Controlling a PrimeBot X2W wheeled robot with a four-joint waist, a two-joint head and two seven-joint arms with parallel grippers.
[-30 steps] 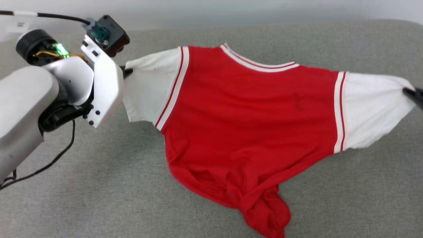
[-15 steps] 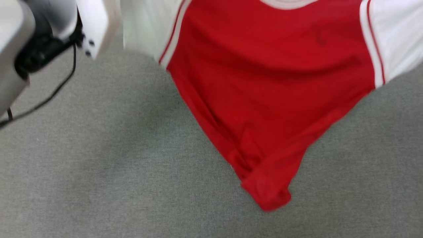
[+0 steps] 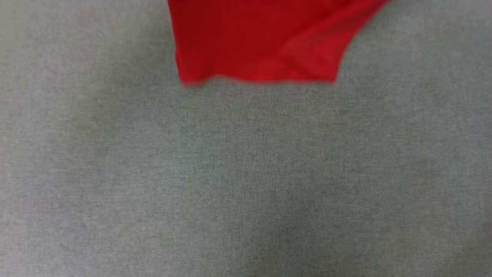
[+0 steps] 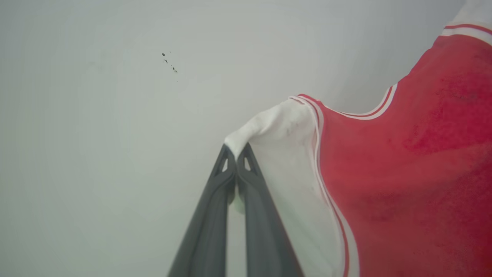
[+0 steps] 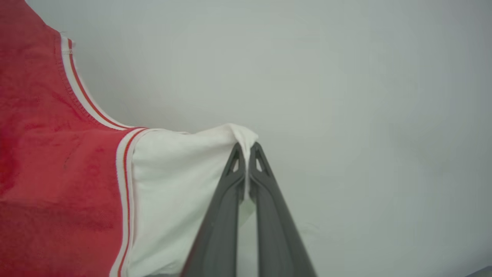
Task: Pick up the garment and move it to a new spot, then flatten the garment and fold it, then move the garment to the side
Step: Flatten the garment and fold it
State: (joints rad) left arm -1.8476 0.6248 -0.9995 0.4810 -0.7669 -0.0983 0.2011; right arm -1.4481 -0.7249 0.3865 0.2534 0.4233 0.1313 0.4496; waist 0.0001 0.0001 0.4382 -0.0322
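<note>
The left gripper [image 4: 235,151] pinches one white sleeve of the garment [image 4: 403,173], and the right gripper [image 5: 246,149] is clamped on the other sleeve. In the head view the red hem [image 3: 257,73] hangs blurred over the grey cloth surface [image 3: 246,184].

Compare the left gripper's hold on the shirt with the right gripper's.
The left gripper pinches one white sleeve, with the red body to its right in its wrist view; the right gripper pinches the other sleeve, red body to its left. Both are shut on bunched sleeve ends, the shirt spread between them.
</note>
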